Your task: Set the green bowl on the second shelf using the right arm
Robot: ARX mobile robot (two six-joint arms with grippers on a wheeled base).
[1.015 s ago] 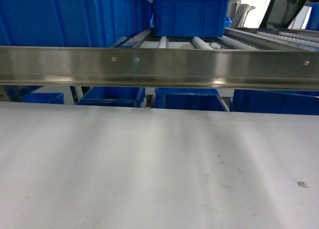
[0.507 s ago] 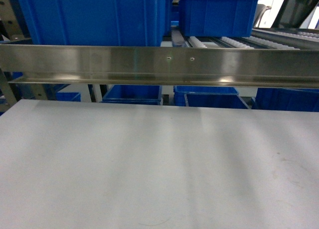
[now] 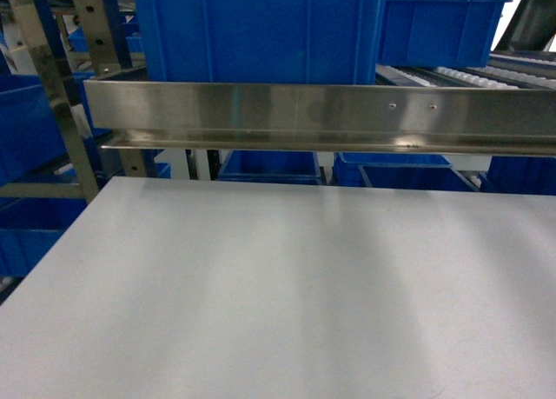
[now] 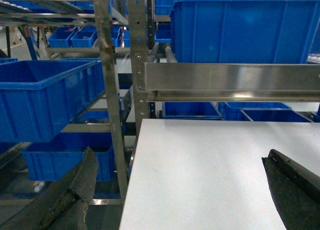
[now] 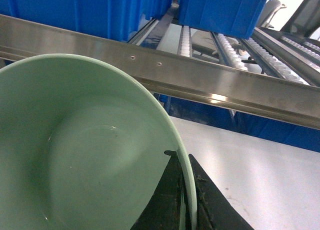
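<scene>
Green bowl (image 5: pixel 80 150): you see only one, and it fills the right wrist view, its rim pinched between the two black fingers (image 5: pixel 170 202) of the right gripper (image 5: pixel 187 200), so that tool is grasping it. The bowl hangs above the white worktop (image 3: pixel 278 286), in front of the steel rail (image 5: pixel 215 82) of the second shelf (image 3: pixel 321 116). On that shelf stand two blue crates, one wide crate (image 3: pixel 261 29) and one smaller crate (image 3: pixel 443 29). Your left gripper (image 4: pixel 185 190) is released, its two fingers wide apart over the worktop's left edge.
</scene>
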